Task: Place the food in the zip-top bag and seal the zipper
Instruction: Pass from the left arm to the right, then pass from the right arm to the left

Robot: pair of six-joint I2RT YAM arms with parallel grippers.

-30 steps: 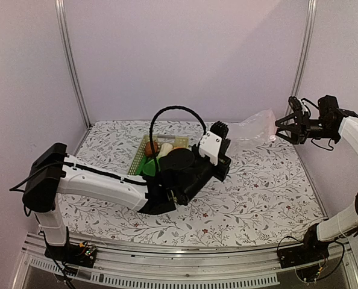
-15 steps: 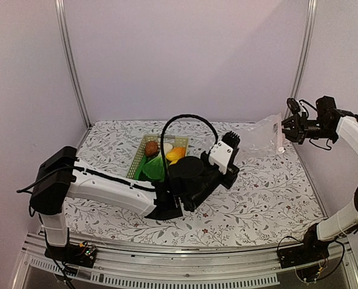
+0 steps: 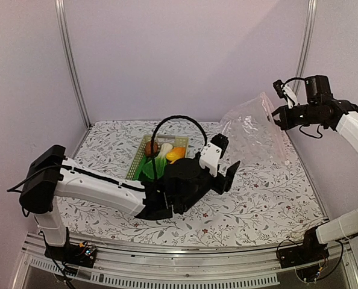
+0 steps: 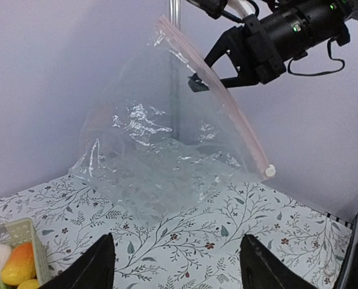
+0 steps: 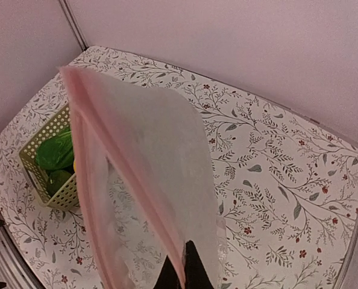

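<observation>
right gripper (image 3: 278, 112) clenched on pink zipper (image 4: 227, 108) at mouth edge of clear bag (image 3: 251, 129). bag lifted, hanging tilted over far right of table (image 3: 269, 198); whether lower end touches table, cannot tell. left gripper (image 4: 179, 268) released, fingers spread wide, nothing between them, high over table, pointing at bag. food (image 3: 162, 154) sits in green basket (image 3: 137, 161) behind left arm, apart from bag: orange piece, leafy greens, brown piece.

- light was soft, even and purplish; shadows on the tabletop (image 3: 269, 198) were faint.
- small glints marked the zip-top bag (image 4: 167, 150); its near edge blurred in the right wrist view.
</observation>
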